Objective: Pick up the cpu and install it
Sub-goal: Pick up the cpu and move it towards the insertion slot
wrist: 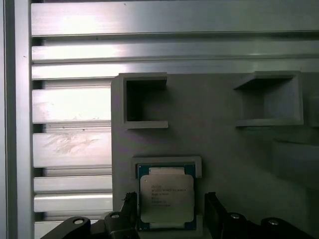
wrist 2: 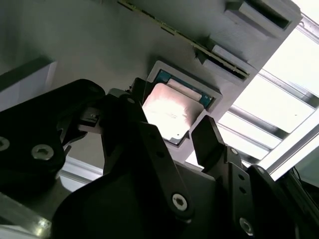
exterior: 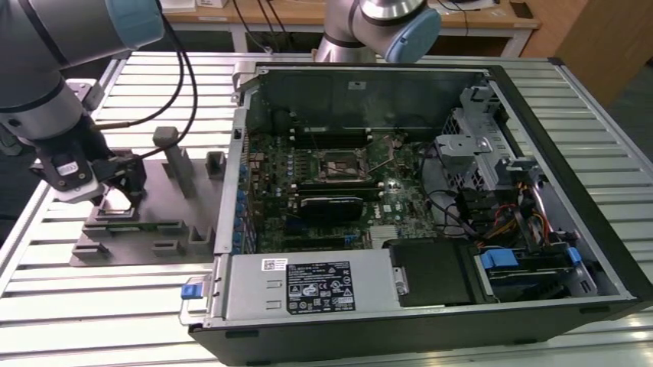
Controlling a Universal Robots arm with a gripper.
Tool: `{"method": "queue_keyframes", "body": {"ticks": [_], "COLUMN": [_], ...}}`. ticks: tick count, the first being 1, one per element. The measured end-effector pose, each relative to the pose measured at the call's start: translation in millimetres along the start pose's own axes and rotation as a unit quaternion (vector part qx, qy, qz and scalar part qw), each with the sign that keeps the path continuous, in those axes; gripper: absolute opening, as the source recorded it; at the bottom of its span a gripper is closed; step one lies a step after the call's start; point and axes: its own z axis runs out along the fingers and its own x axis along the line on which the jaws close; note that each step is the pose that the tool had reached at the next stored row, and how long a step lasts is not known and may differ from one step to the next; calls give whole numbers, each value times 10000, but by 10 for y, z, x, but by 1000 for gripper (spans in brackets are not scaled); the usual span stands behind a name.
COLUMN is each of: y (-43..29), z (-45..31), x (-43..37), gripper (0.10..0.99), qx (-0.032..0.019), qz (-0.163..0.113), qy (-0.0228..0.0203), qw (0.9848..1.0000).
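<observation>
Table (exterior: 102, 306): ribbed aluminium slats, matt silver, running across the whole bench.

Computer case (exterior: 576, 138): one black tower lying on its side with the panel off, just beside the grey plate, on the exterior view's right. Inside I count one green motherboard (exterior: 271, 225), one square CPU socket (exterior: 337, 164) with a metal frame near its middle, and one silver power-supply box (exterior: 306, 287) at the near edge.

Arm (exterior: 46, 92): grey tube sections, coming in over the plate from the exterior view's left.

Fixture plate (exterior: 122, 248): one flat grey plastic slab, matt, carrying several raised blocks. In the first wrist view I count two open, box-shaped holder blocks (wrist: 144, 102) side by side.

Gripper (exterior: 122, 202): black, angular and bolted; it hangs low over the plate. In both wrist views it sits directly above the chip (wrist 2: 169, 117) (wrist: 170, 211). Its two fingers (wrist: 214, 216) are spread, one either side of the chip's holder, nothing pinched between them. I cannot tell if they touch the holder's frame.

Cpu (wrist: 167, 196) (wrist 2: 172, 112): one small, flat square chip with a shiny silver-white lid over a darker blue-green rim. It lies flat in a shallow, square, grey-framed recess on the fixture plate, between the fingers and well apart from the socket in the case.
</observation>
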Motion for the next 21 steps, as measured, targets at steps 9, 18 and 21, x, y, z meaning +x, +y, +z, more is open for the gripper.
{"method": "queue_keyframes", "body": {"ticks": [9,18,21], "y": [2,10,9], "z": [34,56,60], "x": [14,22,23], "gripper": [647,647,647], "qx": [-2,-3,-2], "qz": [-98,-115,-115], "qy": [3,3,4], "qw": [10000,9999,9999]}}
